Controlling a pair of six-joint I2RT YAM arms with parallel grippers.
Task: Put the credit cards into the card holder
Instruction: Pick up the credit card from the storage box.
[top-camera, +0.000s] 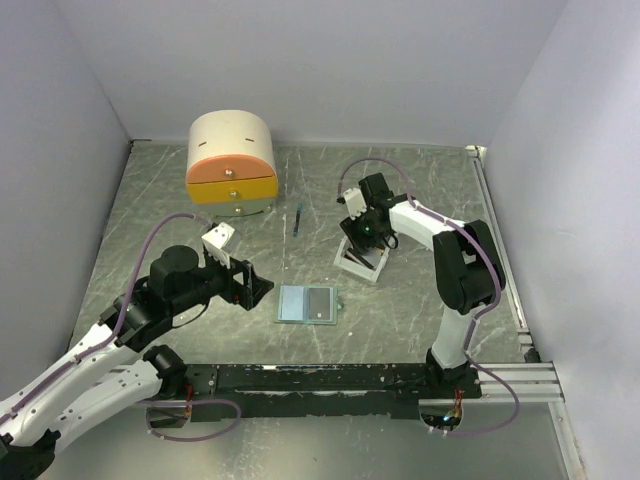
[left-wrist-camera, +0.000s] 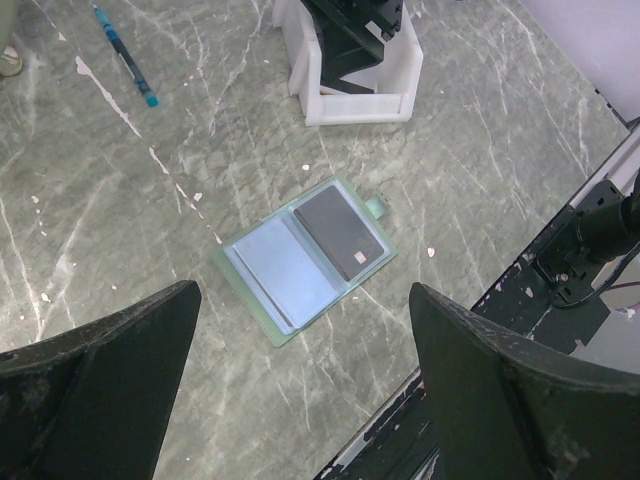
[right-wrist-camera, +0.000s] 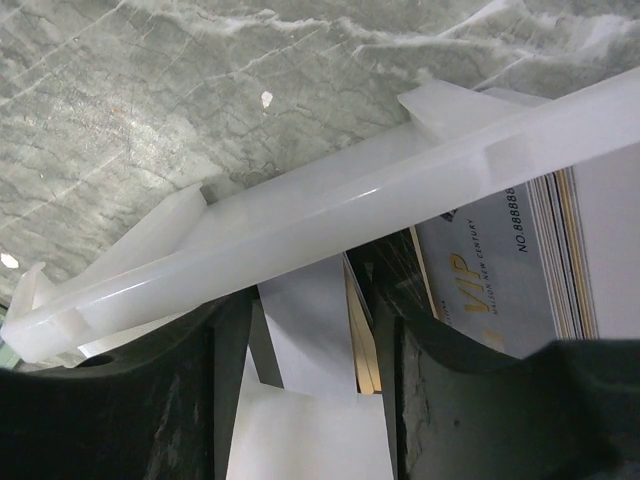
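Grey marbled counter, white walls. Right jaws, part open, straddle upright credit cards in the white tray; grip cannot be told. Left jaws wide open, empty, left of the open card holder. Cards are probably light, stiff and slick: pinch the flat faces.

Grey-green marbled table. Flat on it, just ahead of the left claw: open card holder. Beneath the right claw: white tray. Farther out between both claws: blue stick. Beyond the left claw: cream-and-orange drawer box.
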